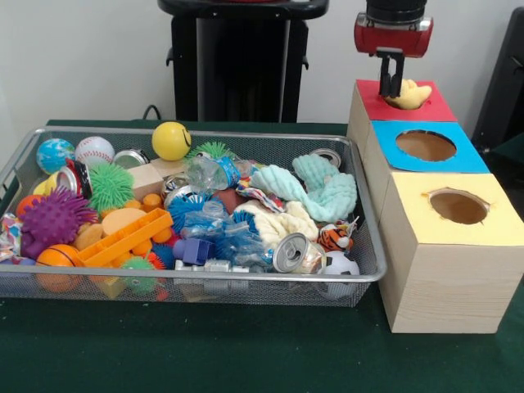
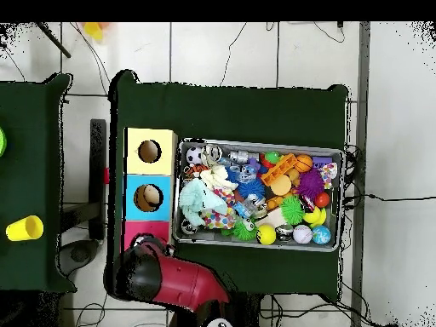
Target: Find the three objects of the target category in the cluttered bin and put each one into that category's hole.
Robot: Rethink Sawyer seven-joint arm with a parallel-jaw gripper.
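One pale yellow plush toy (image 1: 408, 96) sits right at the round hole of the red-topped pale wooden box (image 1: 434, 110), half sunk into it by the look of things, with the red-and-black arm's hand (image 1: 390, 86) directly over it. The dark fingers come down to the toy's left side and touch it or nearly so — they are closed, not spread apart. From above, the arm covers about half of that box.

So I judge the first of three is at the point of delivery, not clearly dropped through. Two remain. The small orange-and-black striped plush tiger (image 1: 336, 237) lies in the wide silver wire-mesh bin (image 1: 246, 275) on the green counter (image 1: 205, 352), near the front right corner, wedged between a crushed silver can (image 1: 291, 252) and a mint terry cloth (image 1: 321, 190). A third plush I cannot pick out — it may be buried under the clutter.

The yellow toy looks soft, rounded and squashy, with a stubby limb poking to the right.
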